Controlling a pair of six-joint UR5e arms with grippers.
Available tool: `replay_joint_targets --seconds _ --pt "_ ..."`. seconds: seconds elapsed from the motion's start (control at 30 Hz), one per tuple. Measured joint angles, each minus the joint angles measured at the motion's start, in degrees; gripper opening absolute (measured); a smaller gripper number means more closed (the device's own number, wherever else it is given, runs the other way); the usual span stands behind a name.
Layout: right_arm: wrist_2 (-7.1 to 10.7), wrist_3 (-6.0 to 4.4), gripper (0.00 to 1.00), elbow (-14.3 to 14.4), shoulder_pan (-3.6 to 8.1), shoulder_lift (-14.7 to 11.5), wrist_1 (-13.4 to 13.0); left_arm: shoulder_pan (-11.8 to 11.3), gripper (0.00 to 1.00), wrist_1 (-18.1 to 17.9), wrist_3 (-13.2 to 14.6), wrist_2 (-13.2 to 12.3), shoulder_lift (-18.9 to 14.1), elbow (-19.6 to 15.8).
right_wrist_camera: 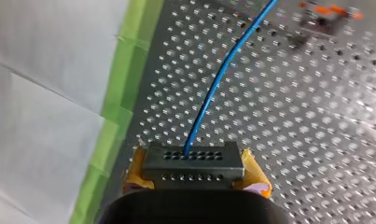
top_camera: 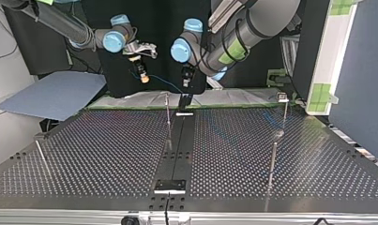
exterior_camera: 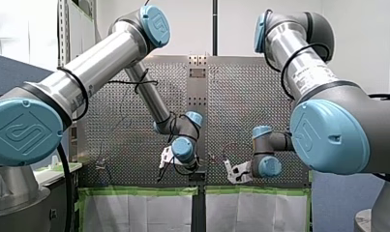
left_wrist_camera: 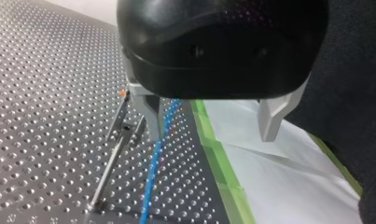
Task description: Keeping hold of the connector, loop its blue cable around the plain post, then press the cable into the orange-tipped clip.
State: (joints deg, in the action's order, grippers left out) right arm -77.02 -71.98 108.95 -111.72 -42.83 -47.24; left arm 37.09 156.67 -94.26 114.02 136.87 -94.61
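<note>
Right pincer (right_wrist_camera: 193,179) clenched on dark perforated connector (right_wrist_camera: 192,161).
Its thin blue cable (right_wrist_camera: 222,70), likely limp, leaves toward one o'clock; left pincer (left_wrist_camera: 212,128) released.

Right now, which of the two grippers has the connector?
My right gripper: its yellow pads are shut on the dark connector, with the blue cable running out of it. My left gripper stands open and grips nothing.

Blue cable (right_wrist_camera: 218,84); dark grey connector (right_wrist_camera: 192,161), dotted with 2 rows of holes; yellow pads (right_wrist_camera: 135,171); green tape (right_wrist_camera: 125,88); orange-tipped clip (left_wrist_camera: 122,114); silver dotted table (right_wrist_camera: 316,116).
</note>
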Motion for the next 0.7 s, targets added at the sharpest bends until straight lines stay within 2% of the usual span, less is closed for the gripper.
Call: replay_joint_targets --seconds 0.13,0.37,0.5,0.6,0.7 --pt "0.14 -1.39 0.00 1.40 0.27 -1.76 -2.11 -0.11 1.00 0.03 -0.03 -0.03 0.00 -0.20" --pt "0.21 -2.15 0.00 2.94 0.64 -2.44 -5.96 -0.14 1.00 0.06 0.01 -0.06 -0.01 -0.22" --pt "0.62 -2.95 0.00 3.76 0.97 -2.43 -8.22 -0.15 1.00 0.07 0.04 -0.07 -0.01 -0.22" --pt "1.31 -2.96 0.00 3.91 1.07 -2.42 -9.60 -0.15 1.00 0.06 0.04 -0.07 -0.01 -0.22" --pt "2.40 -2.47 0.00 3.95 1.09 -2.39 -10.62 -0.15 1.00 0.05 0.05 -0.07 0.00 -0.22"
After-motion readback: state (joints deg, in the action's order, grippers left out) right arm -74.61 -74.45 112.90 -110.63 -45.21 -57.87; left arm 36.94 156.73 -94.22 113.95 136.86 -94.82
